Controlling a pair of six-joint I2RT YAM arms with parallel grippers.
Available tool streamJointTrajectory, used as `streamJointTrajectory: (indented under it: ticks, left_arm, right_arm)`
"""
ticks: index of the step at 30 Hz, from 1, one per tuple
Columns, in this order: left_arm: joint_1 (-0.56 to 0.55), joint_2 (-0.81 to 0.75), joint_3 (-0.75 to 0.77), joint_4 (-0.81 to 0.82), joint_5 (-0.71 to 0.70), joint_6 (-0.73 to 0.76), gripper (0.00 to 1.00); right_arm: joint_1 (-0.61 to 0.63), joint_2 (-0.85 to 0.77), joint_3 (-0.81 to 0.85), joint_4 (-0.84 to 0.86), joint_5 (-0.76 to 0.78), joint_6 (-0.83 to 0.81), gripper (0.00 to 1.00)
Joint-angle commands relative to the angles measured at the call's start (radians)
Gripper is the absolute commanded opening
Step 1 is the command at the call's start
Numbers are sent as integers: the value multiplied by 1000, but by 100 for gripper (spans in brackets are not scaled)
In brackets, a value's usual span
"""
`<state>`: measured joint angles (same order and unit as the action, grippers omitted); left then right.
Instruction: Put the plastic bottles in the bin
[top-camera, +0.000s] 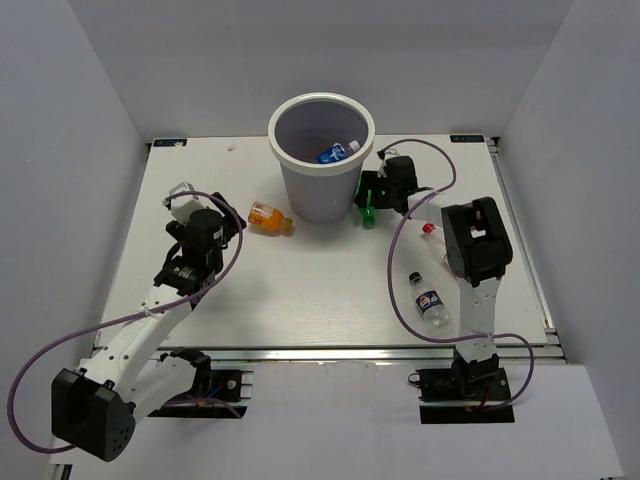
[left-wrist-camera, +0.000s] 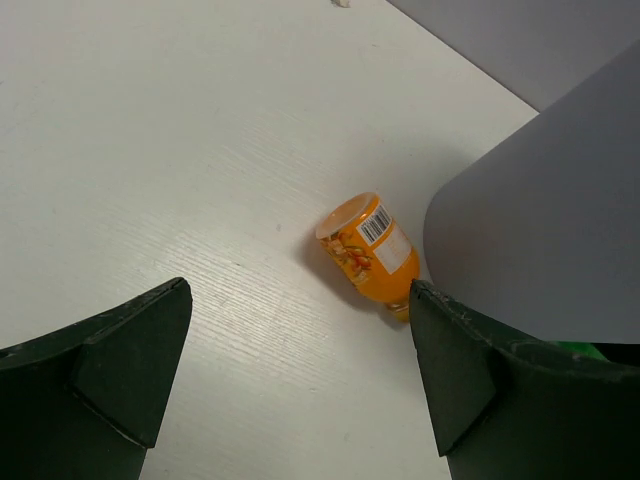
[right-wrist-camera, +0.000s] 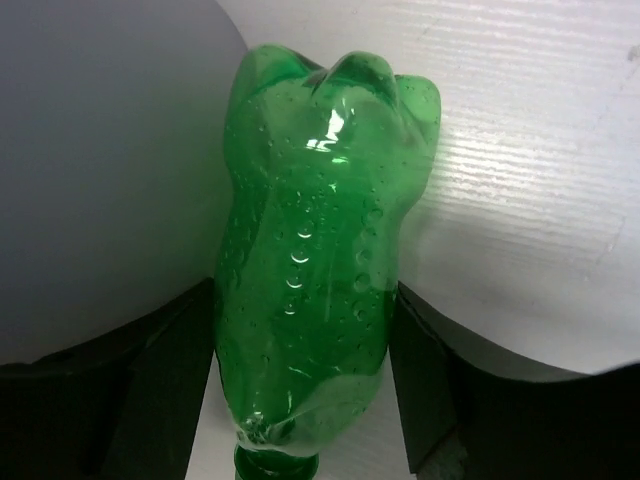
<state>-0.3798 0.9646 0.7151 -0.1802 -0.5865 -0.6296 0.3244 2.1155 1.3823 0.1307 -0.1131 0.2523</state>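
right gripper (right-wrist-camera: 305, 395) gripping green bottle (right-wrist-camera: 312, 230), beside bin (top-camera: 318, 192)

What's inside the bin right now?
One clear bottle with a blue label lies inside the bin, up against its far wall. The bin's near wall hides part of the floor, so anything lying there cannot be seen.

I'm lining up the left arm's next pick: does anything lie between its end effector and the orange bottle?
Nothing visible: only bare table lies between the open left end effector and the orange bottle. The bin stands beside it.
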Motion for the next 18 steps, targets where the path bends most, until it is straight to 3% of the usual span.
streamJointTrajectory:
  ticks: [1,3,4,7,13,18]
  left_arm:
    - [5,-4,-2,-18,-47,-19,98]
    - [5,-6,-8,-7,-45,-19,98]
    - [5,-7,-14,-1,-45,-21,98]
    - [7,-7,-17,-7,-45,-18,98]
    - [10,-7,-45,-16,-53,-35,98]
    - [12,43,-28,-14,-41,-39,98]
  right_arm:
    - [5,-11,23,-2,75,53,65]
    - [5,-63,-21,23,119,62,53]
    - [5,-109,-52,26,156,62,41]
    - [2,-185,-89,21,230,62,27]
    - [-4,-428,-80,-72,308,38,24]
    - [18,-511,102,-129,236,4,26]
